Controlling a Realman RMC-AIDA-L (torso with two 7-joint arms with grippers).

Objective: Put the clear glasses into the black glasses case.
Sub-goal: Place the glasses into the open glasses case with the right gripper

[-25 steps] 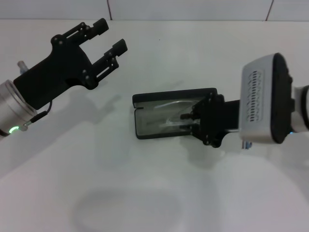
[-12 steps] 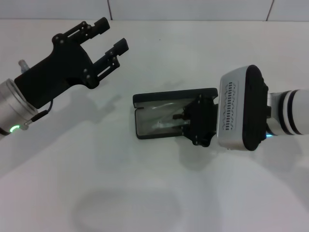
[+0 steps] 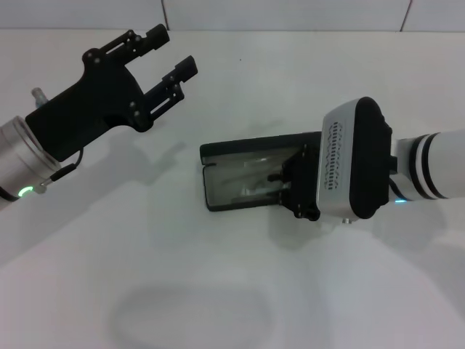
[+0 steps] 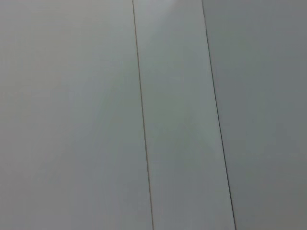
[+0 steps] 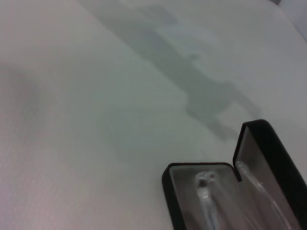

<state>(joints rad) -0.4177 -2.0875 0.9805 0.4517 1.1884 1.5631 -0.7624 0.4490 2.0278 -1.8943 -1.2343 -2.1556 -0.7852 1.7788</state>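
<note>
The right gripper, its grip unreadable, is lowering the clear glasses into the black glasses case, risking a snagged arm.

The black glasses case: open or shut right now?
Open. The black glasses case has its lid standing up behind the tray, grey lining exposed, and the clear glasses lie inside it. The right gripper is over its right end.

Left gripper raised, fingers apart; right arm extended low.
</note>
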